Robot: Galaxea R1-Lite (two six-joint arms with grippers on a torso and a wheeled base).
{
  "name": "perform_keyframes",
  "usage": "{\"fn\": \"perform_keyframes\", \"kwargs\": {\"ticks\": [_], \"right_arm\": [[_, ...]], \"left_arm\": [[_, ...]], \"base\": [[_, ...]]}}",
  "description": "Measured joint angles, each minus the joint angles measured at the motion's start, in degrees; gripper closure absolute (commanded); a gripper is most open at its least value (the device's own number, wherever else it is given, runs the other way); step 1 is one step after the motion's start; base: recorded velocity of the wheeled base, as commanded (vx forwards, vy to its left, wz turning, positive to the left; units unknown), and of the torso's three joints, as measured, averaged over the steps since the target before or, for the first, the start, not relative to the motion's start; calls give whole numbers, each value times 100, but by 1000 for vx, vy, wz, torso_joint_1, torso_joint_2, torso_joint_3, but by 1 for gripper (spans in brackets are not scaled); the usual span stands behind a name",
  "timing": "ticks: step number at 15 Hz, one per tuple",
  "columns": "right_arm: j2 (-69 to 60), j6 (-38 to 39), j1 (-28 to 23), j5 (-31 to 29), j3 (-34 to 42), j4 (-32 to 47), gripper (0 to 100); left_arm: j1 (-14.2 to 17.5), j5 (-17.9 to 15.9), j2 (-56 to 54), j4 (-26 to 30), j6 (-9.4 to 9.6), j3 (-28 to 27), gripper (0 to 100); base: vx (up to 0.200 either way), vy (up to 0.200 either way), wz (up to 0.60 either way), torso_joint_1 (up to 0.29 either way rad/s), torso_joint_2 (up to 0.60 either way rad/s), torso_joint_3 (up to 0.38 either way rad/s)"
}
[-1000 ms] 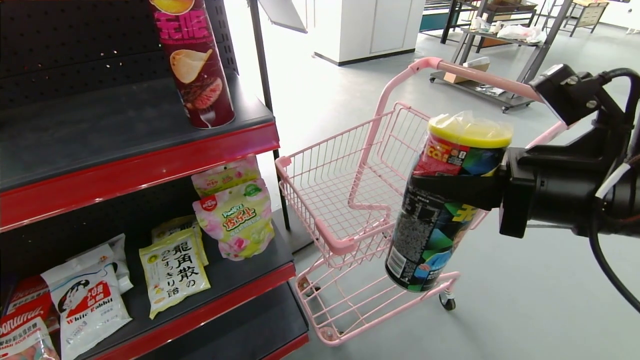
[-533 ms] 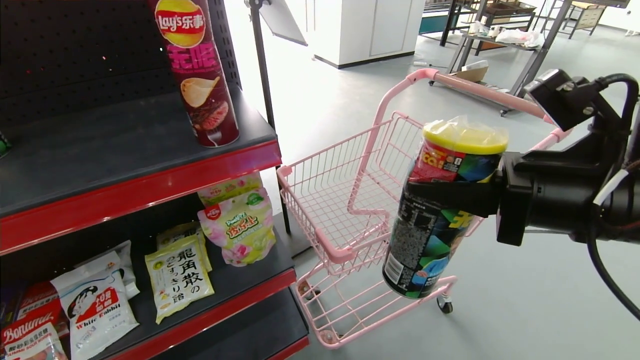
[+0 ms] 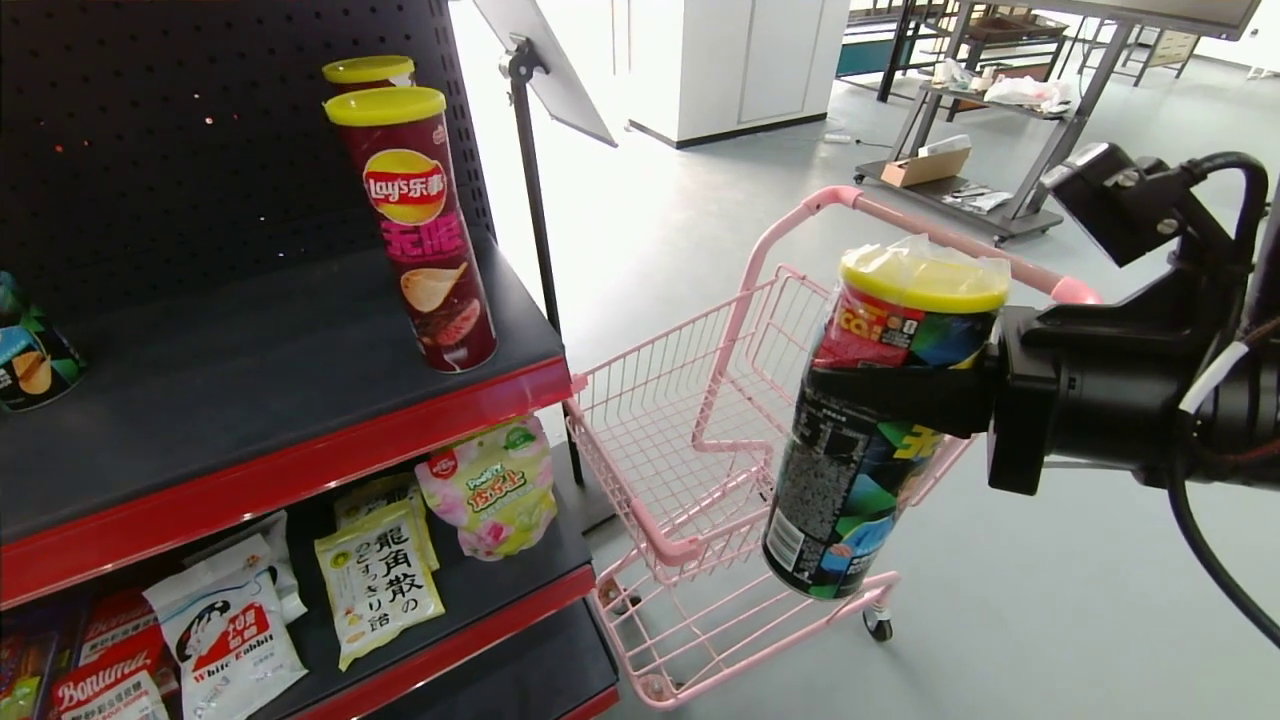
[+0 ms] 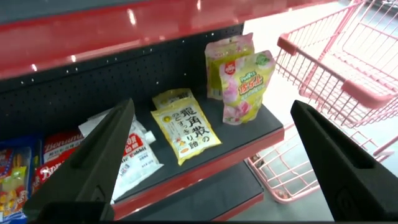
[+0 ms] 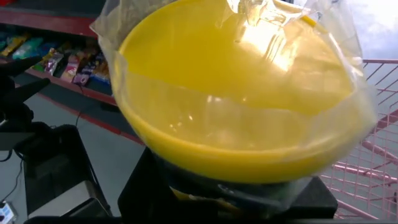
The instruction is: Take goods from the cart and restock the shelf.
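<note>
Head view: a shelf (image 3: 280, 470) of dark boards with red front edges and a pegboard back. A maroon can (image 3: 425, 240) stands upright on the upper board near the front corner, with a second can (image 3: 368, 70) behind it. A dark can (image 3: 30, 355) sits well apart from them at the board's far end. On the lower board a pink-green pouch (image 3: 492, 490) leans upright; a yellow bag (image 3: 378, 590) and a white bag (image 3: 235, 640) lean back beside it. A thin black pole (image 3: 535, 190) rises just past the shelf end. The pink cart (image 3: 680, 400) stands close to that end, between the shelf and the held goods.

The cart is wire mesh with a rounded tube handle. The chip can (image 3: 850, 490) is a tall cylinder with a dark printed wall. Its yellow lid (image 5: 236, 93) sits under loose, crinkled clear film.

The right arm reaches in level from the side. The right claw (image 3: 880, 390) pinches the chip can just below the lid, and the can hangs in the air over the cart, tilted slightly. The left claw (image 4: 212, 106) is low, facing the lower board, with its fingers spread wide.
</note>
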Motion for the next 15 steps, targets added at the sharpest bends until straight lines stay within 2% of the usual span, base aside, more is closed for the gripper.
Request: {"fn": "perform_keyframes", "kwargs": {"ticks": [4,10,15], "right_arm": [[12,-49,-7,0,24,-1,100],[26,-49,-20,-4,140,0,100],[28,-49,-22,-299,386,-11,100]], "left_arm": [[-2,-1,0,0,2,-2,0],[-5,-1,0,2,5,-2,0],[-2,-1,0,0,2,0,0]], "base": [[0,0,0,217,-563,-347],[0,0,0,164,-399,-240],[0,0,0,29,-68,-37]]}}
